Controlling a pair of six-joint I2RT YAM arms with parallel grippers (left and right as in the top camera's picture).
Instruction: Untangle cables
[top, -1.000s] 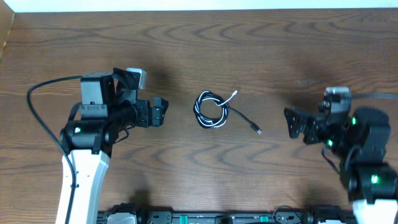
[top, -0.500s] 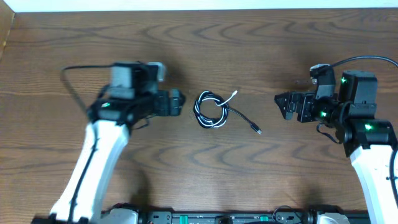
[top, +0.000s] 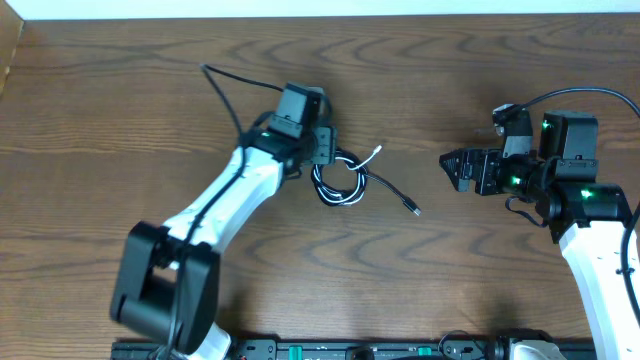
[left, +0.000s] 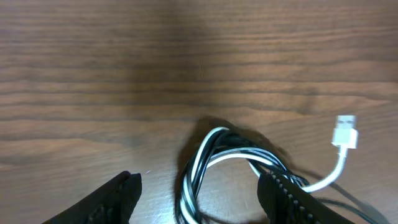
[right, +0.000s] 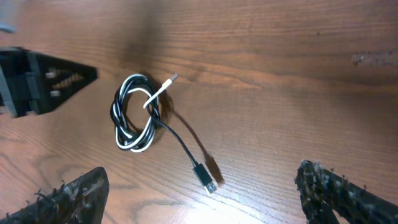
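Left wrist: left gripper (left: 199, 179) partly open, still above the coiled cables (left: 219, 134), not clamped; right gripper (right: 202, 174) wide open, empty.

White arms (top: 225, 195), black claws (top: 336, 158).

A brown wood-grain table (top: 150, 80) carries two thin charging cables near its middle. The white cable (left: 217, 132) and the black cable (right: 181, 147) lie wound together in one small flat coil (top: 340, 180), their strands touching all round. The white plug (top: 376, 151) sticks out of the coil on the far right side. The black cable's tail runs out to the near right, ending in the black plug (top: 415, 209), flat on the wood and apart from the white one.
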